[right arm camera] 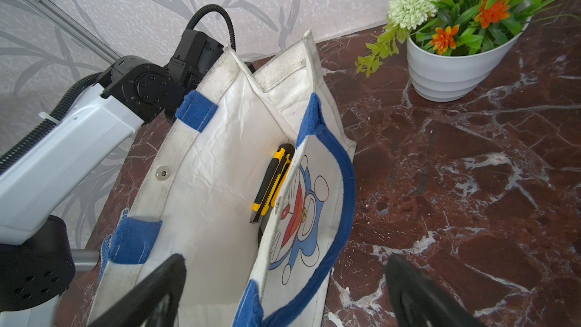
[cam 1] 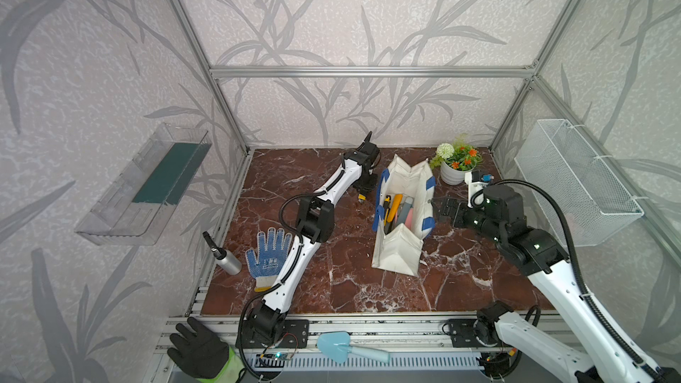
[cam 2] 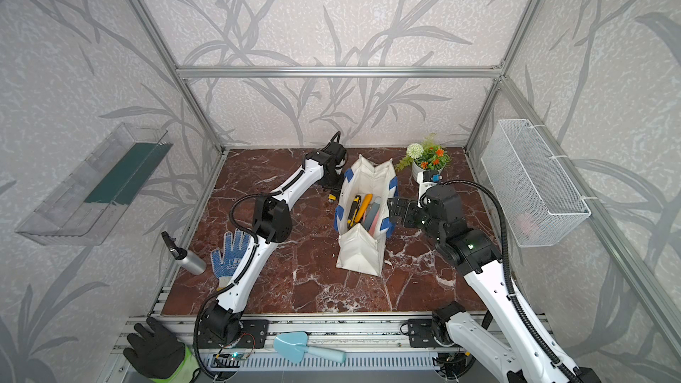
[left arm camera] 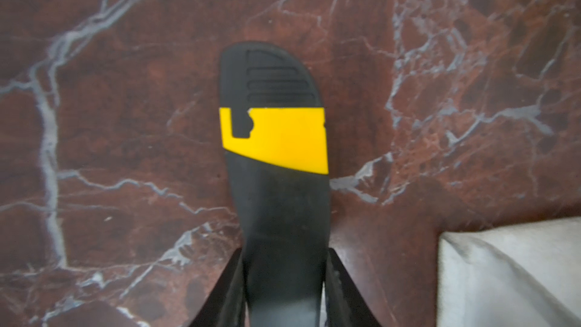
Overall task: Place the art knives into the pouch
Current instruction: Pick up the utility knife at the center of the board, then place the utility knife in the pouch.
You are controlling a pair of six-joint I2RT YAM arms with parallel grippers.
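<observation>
The art knife (left arm camera: 276, 139), black with a yellow band, lies flat on the marble table just left of the pouch (cam 1: 400, 252). My left gripper (left arm camera: 284, 256) reaches straight down over it, and both fingers are closing on the sides of its black handle. Only a yellow tip (cam 1: 362, 197) shows under that gripper in both top views. The white pouch (right arm camera: 204, 184) with blue straps and a cartoon cat stands open. A second yellow-and-black knife (right arm camera: 272, 180) and other tools lie inside it. My right gripper (right arm camera: 284, 265) is open, its fingers either side of the pouch's cat-printed wall.
A white flower pot (cam 1: 452, 173) stands behind the pouch at the back right. A blue-dotted glove (cam 1: 269, 252) and a silver spray bottle (cam 1: 224, 257) lie front left. A wire basket (cam 1: 575, 182) hangs on the right wall. A blue trowel (cam 1: 350, 350) lies on the front rail.
</observation>
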